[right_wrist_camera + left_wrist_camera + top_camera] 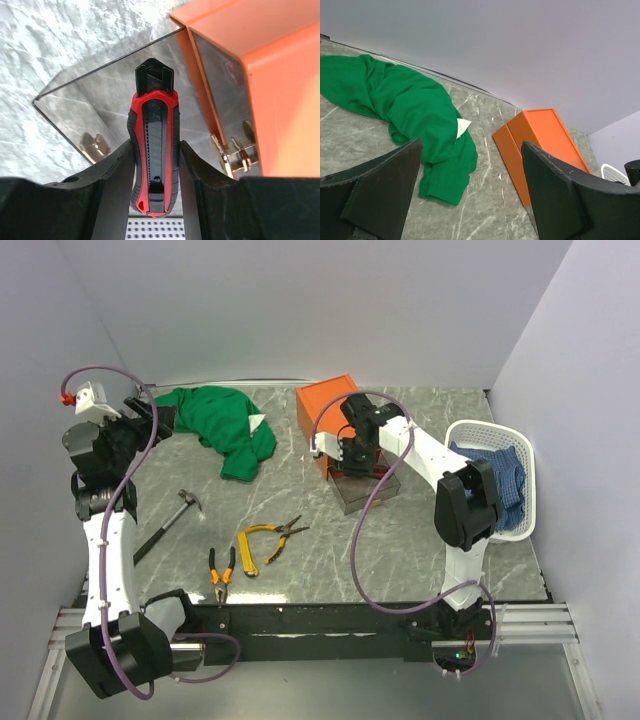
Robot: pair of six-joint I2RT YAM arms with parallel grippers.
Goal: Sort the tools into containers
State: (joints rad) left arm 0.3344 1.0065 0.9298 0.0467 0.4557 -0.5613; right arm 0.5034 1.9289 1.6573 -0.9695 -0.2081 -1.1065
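My right gripper (155, 155) is shut on a red-black utility knife (153, 145) and holds it, tip forward, over a clear plastic drawer (75, 105) pulled out of the orange box (280, 75). In the top view this gripper (355, 455) hovers above the drawer (368, 492) at the front of the box (322, 400). My left gripper (150, 415) is open and empty, raised at the far left. On the table lie a black-handled hammer (168, 522), yellow-handled pliers (268, 538) and orange-black pliers (220, 575). No screwdrivers are in view.
A crumpled green cloth (222, 425) lies at the back left; it also shows in the left wrist view (395, 100) with the orange box (545, 140) beside it. A white perforated basket (520, 445) holding blue cloth stands at the right edge.
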